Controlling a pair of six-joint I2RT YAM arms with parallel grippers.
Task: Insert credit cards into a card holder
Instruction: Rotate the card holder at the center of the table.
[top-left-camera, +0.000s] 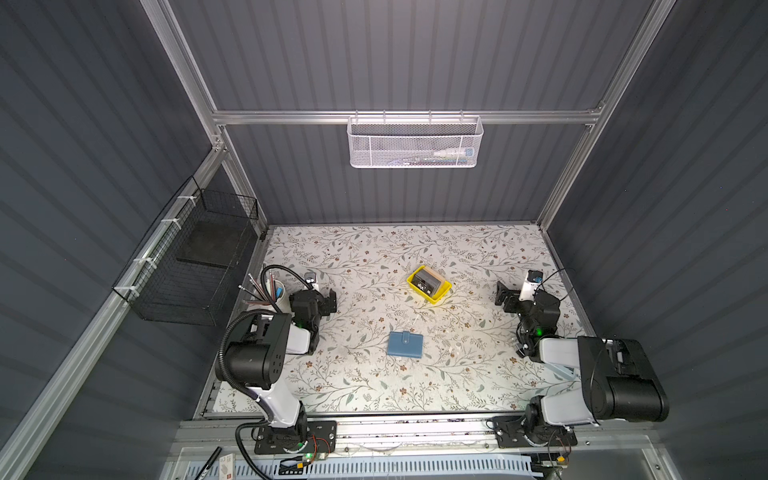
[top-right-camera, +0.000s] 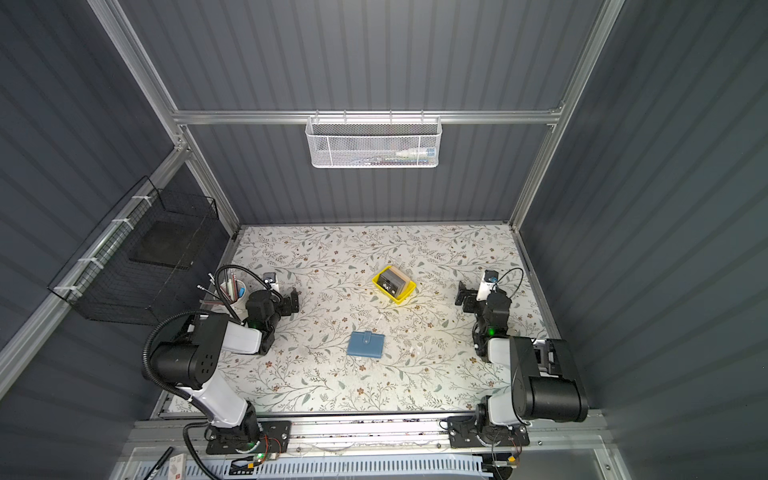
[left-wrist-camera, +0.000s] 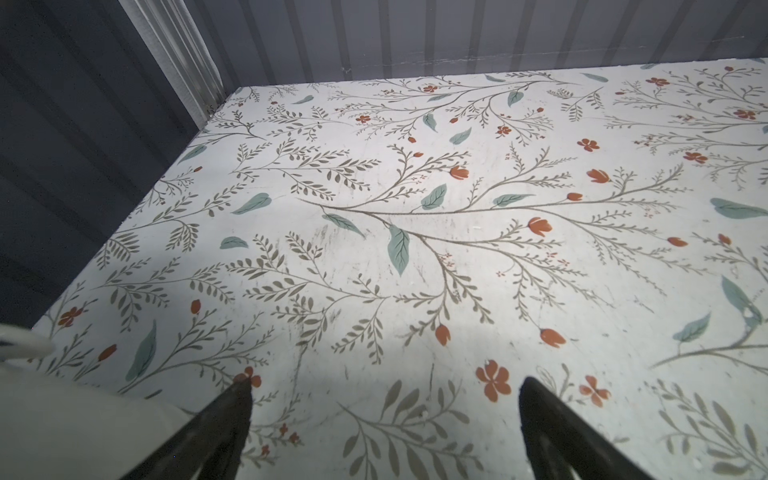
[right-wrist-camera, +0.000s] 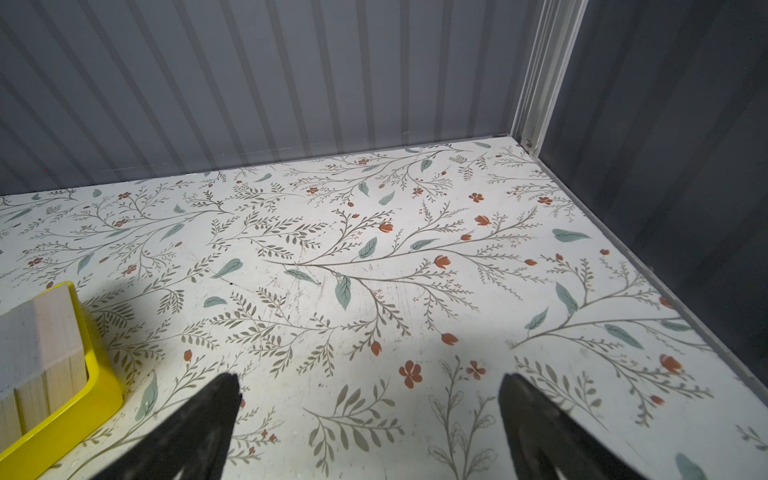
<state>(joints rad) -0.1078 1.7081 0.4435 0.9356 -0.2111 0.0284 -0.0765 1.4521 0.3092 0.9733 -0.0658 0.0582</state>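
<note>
The closed blue card holder (top-left-camera: 404, 344) (top-right-camera: 366, 344) lies flat near the table's middle, its snap tab fastened. Behind it, black credit cards (top-left-camera: 429, 282) (top-right-camera: 392, 282) with white lettering sit stacked in a yellow tray (top-left-camera: 443, 296) (top-right-camera: 408, 294). My left gripper (top-left-camera: 329, 301) (left-wrist-camera: 385, 384) hovers open at the left, well away from both, with only floral tabletop between its fingers. At the right, my right gripper (top-left-camera: 503, 294) (right-wrist-camera: 370, 378) is open and empty too. In the right wrist view the yellow tray (right-wrist-camera: 95, 374) shows beside that gripper, holding a pale stack.
A white cup of pens (top-left-camera: 275, 293) stands just left of the left gripper. A black wire basket (top-left-camera: 195, 266) hangs on the left wall and a white mesh basket (top-left-camera: 413, 143) on the back wall. Grey walls close in three sides of the table.
</note>
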